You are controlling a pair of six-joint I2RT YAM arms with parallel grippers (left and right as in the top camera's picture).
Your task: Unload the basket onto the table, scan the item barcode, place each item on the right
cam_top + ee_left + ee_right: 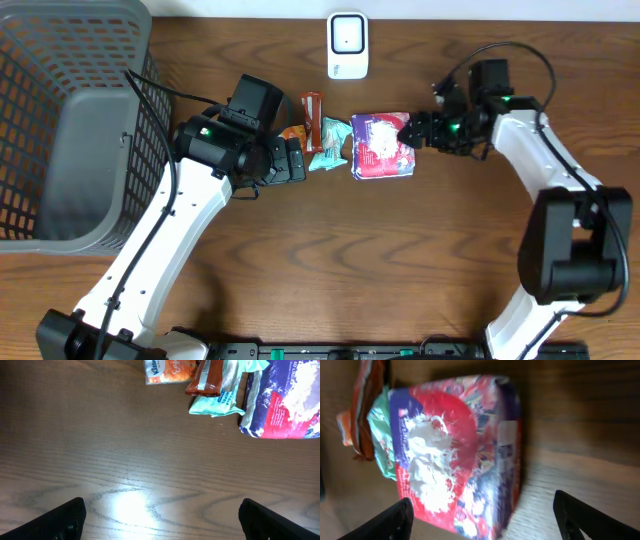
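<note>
A brown wooden table (400, 260) carries everything. Seen from overhead, a grey basket (60, 130) fills its left end and a white scanner (347, 45) stands at the middle of the far edge. Nearer the centre, four packets lie in a row: an orange packet (294, 132), a red-brown bar (314, 108), a teal packet (330, 145) and a purple bag (381, 146). The purple bag looks to be the item to scan. The left gripper (295, 160) hovers high beside the orange packet, and the right gripper (412, 132) is at the bag's right edge.

In the left wrist view the fingers (65, 520) are spread wide over bare wood and hold nothing, with the row near the top of the frame.

In the right wrist view the fingers (395, 520) also stand well apart. The bag lies between and ahead of them, and there is a gap on each side.

The bag looks soft and puffy, so jaws closing on loose film could slip, or the bag could sag once lifted. The teal packet touches the bag's left edge and may be dragged along with it. No barcode can be made out on the upturned face, so the wrong side might be shown to the scanner. The left gripper is too high to nudge the orange packet.
</note>
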